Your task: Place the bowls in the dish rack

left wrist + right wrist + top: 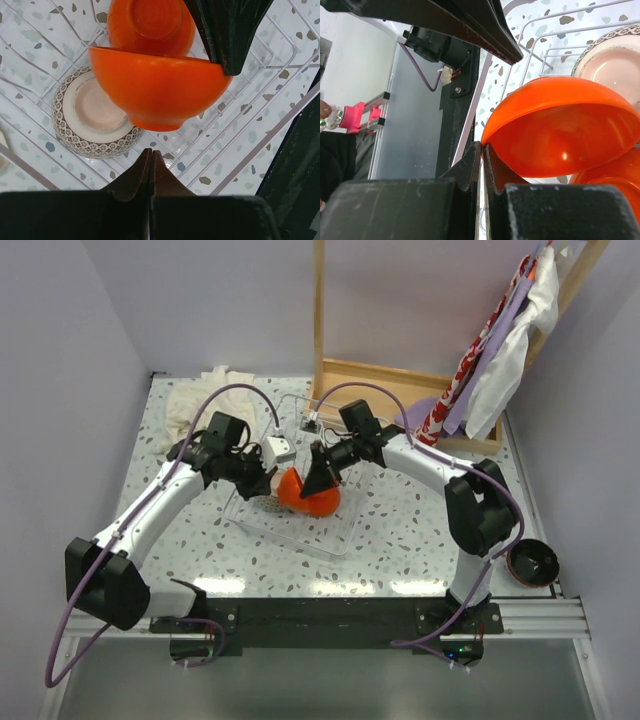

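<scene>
The clear wire dish rack (335,535) lies mid-table. My right gripper (322,478) is shut on the rim of a glossy orange bowl (308,498), holding it tilted just over the rack. The right wrist view shows its jaws (483,147) pinching that rim (560,125). A second orange bowl (150,22) and a brown-patterned bowl (92,117) lie upside down in the rack (280,65) beneath the held bowl (157,87). My left gripper (151,156) is shut and empty beside them. A dark brown bowl (532,562) sits at the table's right edge.
A cream cloth (205,400) lies at the back left. A wooden frame (400,380) stands behind the rack, with red, purple and white cloths (490,350) hanging over it at the right. The two arms are close together over the rack.
</scene>
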`<act>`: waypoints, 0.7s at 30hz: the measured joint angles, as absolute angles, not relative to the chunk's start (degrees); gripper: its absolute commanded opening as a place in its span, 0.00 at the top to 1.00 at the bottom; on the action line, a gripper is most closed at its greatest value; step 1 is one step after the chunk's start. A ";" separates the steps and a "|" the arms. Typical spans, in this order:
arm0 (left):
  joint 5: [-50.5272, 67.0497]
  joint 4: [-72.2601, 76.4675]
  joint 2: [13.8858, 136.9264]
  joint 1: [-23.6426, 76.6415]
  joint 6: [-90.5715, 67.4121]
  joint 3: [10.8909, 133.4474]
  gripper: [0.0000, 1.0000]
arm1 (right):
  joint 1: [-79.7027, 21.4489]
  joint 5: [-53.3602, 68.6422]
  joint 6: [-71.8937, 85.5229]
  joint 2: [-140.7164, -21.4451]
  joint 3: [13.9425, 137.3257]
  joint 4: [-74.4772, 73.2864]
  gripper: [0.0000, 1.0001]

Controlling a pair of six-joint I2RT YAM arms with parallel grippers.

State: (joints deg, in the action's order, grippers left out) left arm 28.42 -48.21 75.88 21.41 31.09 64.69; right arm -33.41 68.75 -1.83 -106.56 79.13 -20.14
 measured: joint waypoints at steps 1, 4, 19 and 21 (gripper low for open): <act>28.45 -47.94 76.34 21.58 31.09 64.64 1.00 | -33.26 68.75 -2.00 -106.56 79.13 -20.16 1.00; 28.40 -47.13 78.19 22.24 31.09 64.49 1.00 | -32.53 68.77 -2.37 -106.59 79.13 -20.23 1.00; 28.40 -42.00 84.31 23.35 29.58 64.49 1.00 | -30.68 68.07 -8.14 -109.51 79.55 -26.81 1.00; 28.42 -41.28 84.93 23.81 29.52 64.49 1.00 | -30.68 68.03 -8.91 -109.51 79.66 -27.42 1.00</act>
